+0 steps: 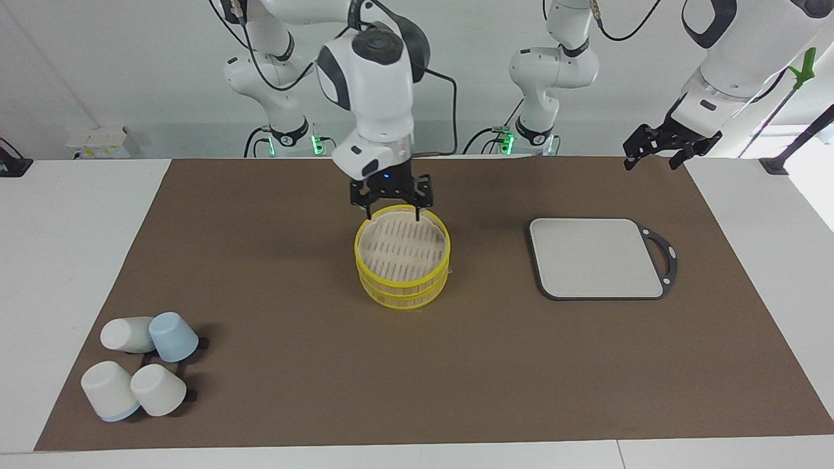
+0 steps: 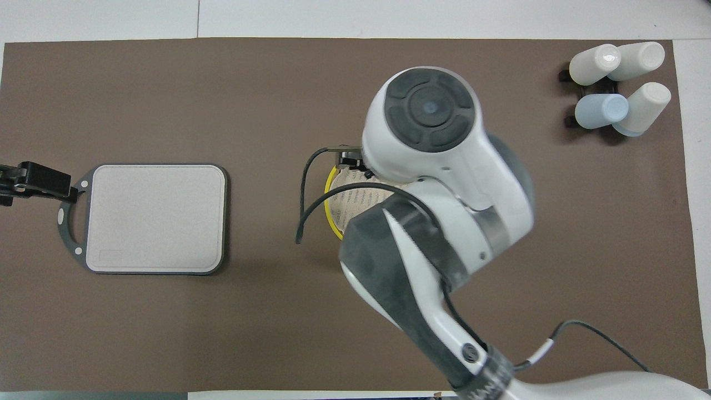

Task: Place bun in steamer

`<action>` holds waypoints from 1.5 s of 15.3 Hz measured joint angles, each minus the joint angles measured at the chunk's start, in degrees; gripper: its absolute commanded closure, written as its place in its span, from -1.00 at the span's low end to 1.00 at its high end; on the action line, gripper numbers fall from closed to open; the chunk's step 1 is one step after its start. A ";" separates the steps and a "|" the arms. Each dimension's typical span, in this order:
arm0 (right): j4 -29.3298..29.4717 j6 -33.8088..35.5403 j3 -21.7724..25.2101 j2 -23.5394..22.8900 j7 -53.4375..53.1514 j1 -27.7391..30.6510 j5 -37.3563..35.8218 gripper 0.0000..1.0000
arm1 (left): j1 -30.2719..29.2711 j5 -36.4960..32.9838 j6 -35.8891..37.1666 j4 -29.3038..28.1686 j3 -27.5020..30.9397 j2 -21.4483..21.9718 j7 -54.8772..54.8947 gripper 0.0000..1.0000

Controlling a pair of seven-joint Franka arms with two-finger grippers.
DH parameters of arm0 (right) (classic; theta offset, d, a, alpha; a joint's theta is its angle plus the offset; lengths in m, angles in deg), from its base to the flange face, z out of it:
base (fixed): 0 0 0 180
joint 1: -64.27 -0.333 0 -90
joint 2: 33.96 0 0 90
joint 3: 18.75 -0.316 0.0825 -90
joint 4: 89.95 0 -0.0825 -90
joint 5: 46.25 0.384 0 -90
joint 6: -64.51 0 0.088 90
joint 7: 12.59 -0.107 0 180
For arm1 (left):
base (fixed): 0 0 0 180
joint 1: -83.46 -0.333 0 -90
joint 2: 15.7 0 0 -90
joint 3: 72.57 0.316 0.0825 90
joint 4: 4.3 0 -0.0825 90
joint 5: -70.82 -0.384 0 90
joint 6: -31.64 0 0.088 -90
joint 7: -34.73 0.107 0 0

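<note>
The steamer point(image 1: 402, 257) stands mid-table, two yellow-rimmed tiers with a pale slatted floor that shows bare. In the overhead view only part of the steamer's rim point(image 2: 329, 194) shows under the right arm. My right gripper point(image 1: 393, 212) hangs open and empty well above the steamer. No bun shows in either view. My left gripper point(image 1: 658, 155) waits open in the air over the mat's edge at the left arm's end.
A grey rectangular board point(image 1: 596, 257) with a dark handle lies toward the left arm's end, also in the overhead view point(image 2: 158, 216). Several white and blue cups point(image 1: 140, 365) lie at the right arm's end, farthest from the robots.
</note>
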 measured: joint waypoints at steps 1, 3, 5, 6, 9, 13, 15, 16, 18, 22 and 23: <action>-0.11 4.51 0.05 2.32 3.70 2.64 -0.01 -1.00 | 0.00 0.00 0.00 0.00 0.00 0.00 0.00 -1.00; -1.42 10.86 0.17 6.35 14.13 8.91 0.02 -1.00 | 0.00 0.00 0.00 0.00 0.00 0.00 0.00 -1.00; -5.43 11.83 0.31 10.35 22.15 14.60 0.09 -1.00 | 0.00 0.00 0.00 0.00 0.00 0.00 0.00 -1.00; -7.94 11.64 0.41 12.32 23.92 16.15 0.09 -1.00 | 0.00 0.00 0.00 0.00 0.00 0.00 0.00 -1.00; -13.07 10.02 0.39 15.72 24.63 16.99 0.05 -1.00 | 0.00 0.00 0.00 0.00 0.00 0.00 0.00 -1.00; -15.01 7.77 0.38 16.23 25.74 17.51 0.00 -1.00 | 0.00 0.00 0.00 0.00 0.00 0.00 0.01 -1.00; -15.33 5.05 0.96 16.22 28.06 17.59 0.00 -1.00 | 0.00 0.00 0.00 0.00 0.00 0.00 0.01 -1.00; -15.37 4.05 1.46 16.21 28.83 17.59 0.00 -1.00 | 0.00 0.00 -0.01 0.00 -0.02 0.00 0.01 -1.00; -15.29 2.99 2.21 16.14 29.92 17.61 -0.14 -1.00 | 0.00 0.00 -0.01 0.00 -0.06 0.00 0.01 -1.00; -14.64 2.85 2.99 15.83 30.11 18.28 -0.40 -1.00 | 0.00 0.00 -0.01 0.00 -0.12 -0.01 0.01 -1.00; -14.53 2.94 3.01 15.81 30.12 18.83 -0.40 -1.00 | 0.00 0.00 -0.01 0.00 -0.13 -0.01 0.01 -1.00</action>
